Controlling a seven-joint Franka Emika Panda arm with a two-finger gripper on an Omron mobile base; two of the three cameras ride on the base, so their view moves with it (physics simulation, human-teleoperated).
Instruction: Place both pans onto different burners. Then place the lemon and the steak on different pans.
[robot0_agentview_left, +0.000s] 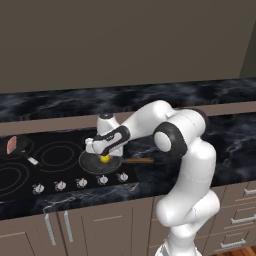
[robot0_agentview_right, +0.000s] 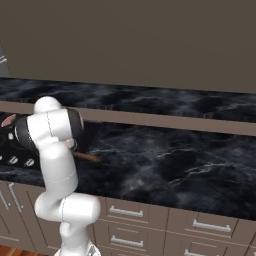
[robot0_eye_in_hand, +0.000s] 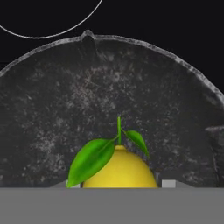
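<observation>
Cooktop (robot0_agentview_left: 65, 145), task status. Grey pan (robot0_agentview_left: 100, 162): on right front burner. Black pan (robot0_agentview_left: 20, 147): far left, steak (robot0_agentview_left: 12, 144) inside. Lemon (robot0_agentview_left: 104, 159): over grey pan, clamped between gripper (robot0_agentview_left: 103, 156) fingers. Remaining, apparently: release lemon.

I can read no words, brands or numbers anywhere around me. The cooktop knobs (robot0_agentview_left: 81, 183) carry no legible markings.
</observation>
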